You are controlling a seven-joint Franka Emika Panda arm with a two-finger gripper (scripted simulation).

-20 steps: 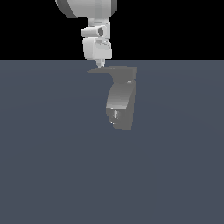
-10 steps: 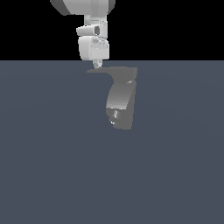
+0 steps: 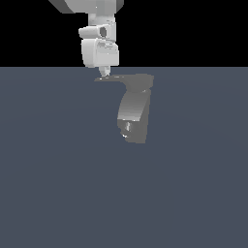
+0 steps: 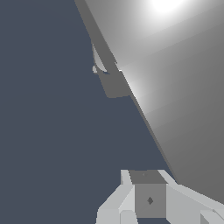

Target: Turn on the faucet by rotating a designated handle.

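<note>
Faucet (image 3: 134, 116) comes first in the exterior view: we see its thick grey body curve down over the flat dark floor (image 3: 58, 184), near the middle of the picture. On its top lies the handle (image 3: 116, 78), a thin dark blade that points toward the exterior view's left. The white arm (image 3: 99, 46) hangs down from above. Its pincer (image 3: 103, 73) has its tip right at the pointed end of the handle, and it looks like it touches it. We cannot tell if the pincer is open or closed, because the tip is too small.

Next, in the wrist view, we see a big bright grey slab (image 4: 175, 74) very close up. A small dark grey piece (image 4: 114, 83) sticks out from its edge. Part of the pincer (image 4: 148, 199) shows, but we cannot tell how its fingers stand.
</note>
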